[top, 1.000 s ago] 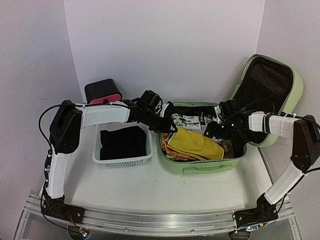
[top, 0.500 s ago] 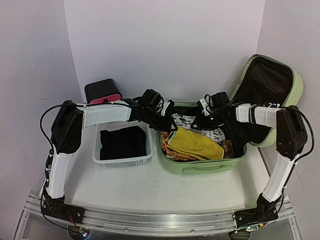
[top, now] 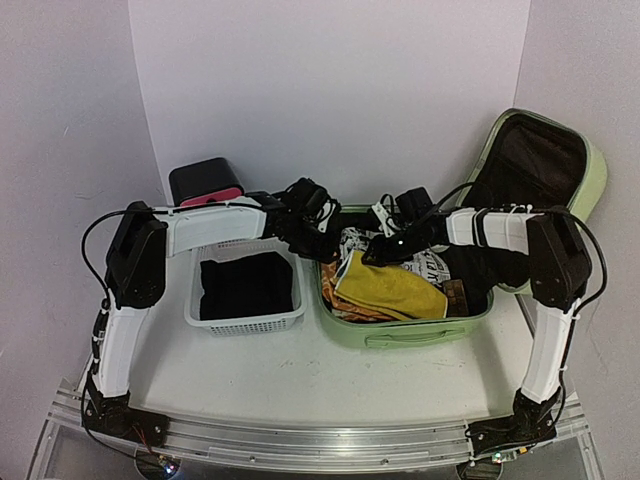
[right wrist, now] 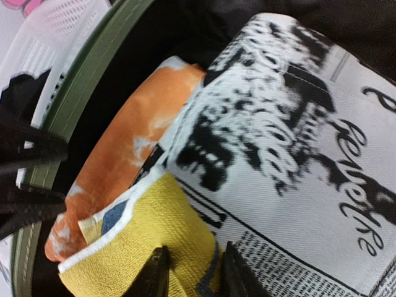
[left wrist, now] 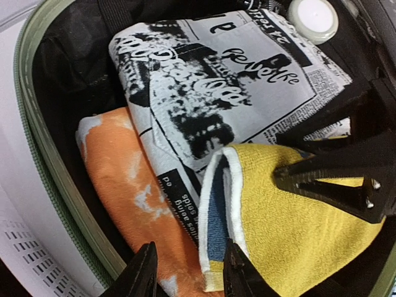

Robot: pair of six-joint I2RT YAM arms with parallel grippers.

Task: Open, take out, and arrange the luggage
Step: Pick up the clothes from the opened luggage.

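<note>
Black fingers of the right tool (right wrist: pixel 196 249) are straddling the folded edge of the yellow towel (right wrist: pixel 167 216), jaws partly apart; whether they are pinching it I cannot tell. Opposite, the left tool (left wrist: pixel 189 247) is hovering with jaws apart over the orange cloth (left wrist: pixel 117 173), holding nothing. Both cloths are lying beside a newsprint-patterned cloth (left wrist: pixel 216 93) inside the luggage (top: pixel 400 335), which is sitting open on the table (top: pixel 300 380), right of the white basket (top: pixel 245 322). Unpacking seems to be the step in hand; next, the towel is needing a firm pinch and a lift clear of the rim.
</note>
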